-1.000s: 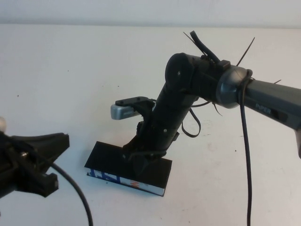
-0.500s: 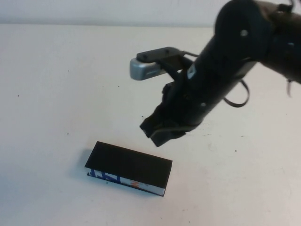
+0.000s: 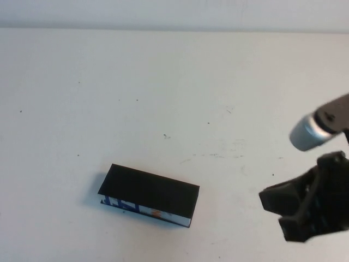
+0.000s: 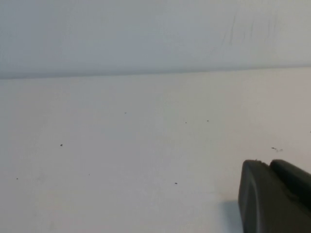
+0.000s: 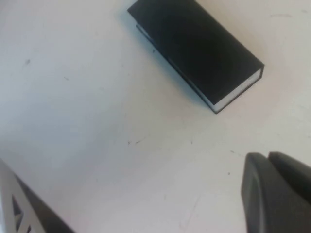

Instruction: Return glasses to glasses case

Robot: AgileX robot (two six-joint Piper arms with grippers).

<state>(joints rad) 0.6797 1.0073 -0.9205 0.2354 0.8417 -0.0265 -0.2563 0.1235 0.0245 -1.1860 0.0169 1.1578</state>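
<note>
From the high view I noted the glasses case (image 3: 149,195), a black rectangular box with a flat hinged lid and blue, white and orange print along its near side, lying in the lower left-centre of the frame on the white table (image 3: 163,82). Its lid was down flat and flush with the box; in the right wrist view the same case (image 5: 194,48) sat in the upper centre, lid closed, a pale end face showing. The glasses were not visible in any view, neither on the table nor in a gripper, so I judged they were inside the shut case, though I could not confirm this. The right gripper (image 3: 297,210) hung at the lower right edge of the high frame, well apart from the case and holding nothing; I could not tell whether it was spread or pressed together. The left gripper (image 4: 274,196) showed only as a dark tip in the lower right corner of its wrist view, over bare table, state likewise undeterminable. My judgement: task essentially complete, with nothing evidently left to do.
</note>
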